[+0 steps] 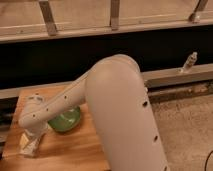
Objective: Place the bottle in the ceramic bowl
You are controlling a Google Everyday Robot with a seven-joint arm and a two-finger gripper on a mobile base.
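The ceramic bowl (66,120) is a round green dish on the left part of the wooden table (75,150), half hidden behind my white arm. My arm reaches down and left across it. My gripper (31,145) is low over the table's front left corner, just left of the bowl. A small cream-white shape there, the bottle (23,145), lies on the wood right at the gripper, mostly covered by it. The jaws stand wide, and nothing is lifted off the table.
A tiny slim greyish bottle (189,62) stands on the ledge at the right, far from the table. A dark wall with a metal railing runs behind. Speckled floor lies to the right of the table.
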